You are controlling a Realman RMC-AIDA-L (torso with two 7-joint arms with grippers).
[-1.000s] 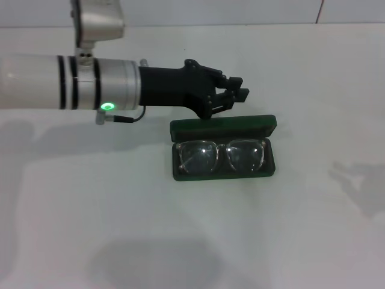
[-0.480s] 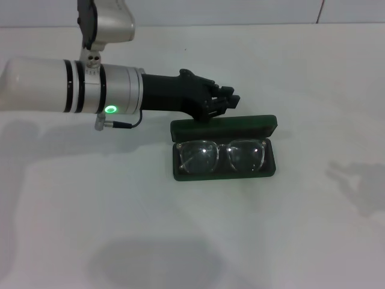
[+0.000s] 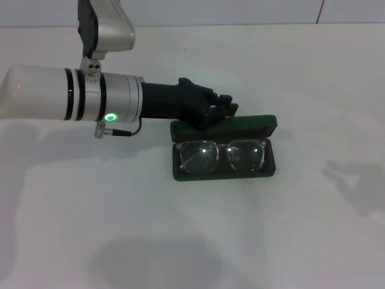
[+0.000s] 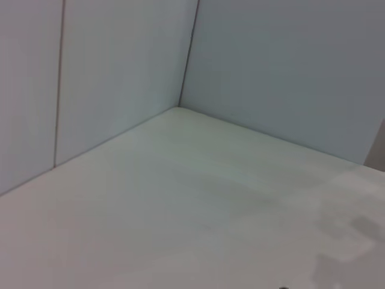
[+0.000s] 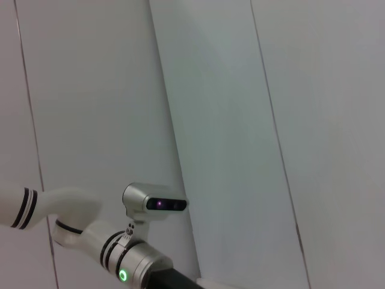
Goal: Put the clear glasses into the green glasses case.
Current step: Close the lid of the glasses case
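Observation:
The green glasses case (image 3: 180, 173) lies open in the middle of the white table, its lid (image 3: 252, 124) standing up along the far side. The clear glasses (image 3: 221, 155) rest inside the case's tray, lenses up, spanning nearly its whole length. My left gripper (image 3: 226, 108) reaches in from the left and hangs low just behind the left half of the lid, close to its top edge; I cannot tell if it touches. The left wrist view shows only bare table and walls. My right gripper is out of view.
The white table (image 3: 289, 235) stretches around the case on all sides. Pale wall panels (image 4: 271, 66) meet in a corner behind it. In the right wrist view the left arm (image 5: 135, 260), with its green light, shows against the wall.
My left gripper has dropped lower and drawn slightly left, from above the lid to just behind its top edge. Case and glasses have not moved.

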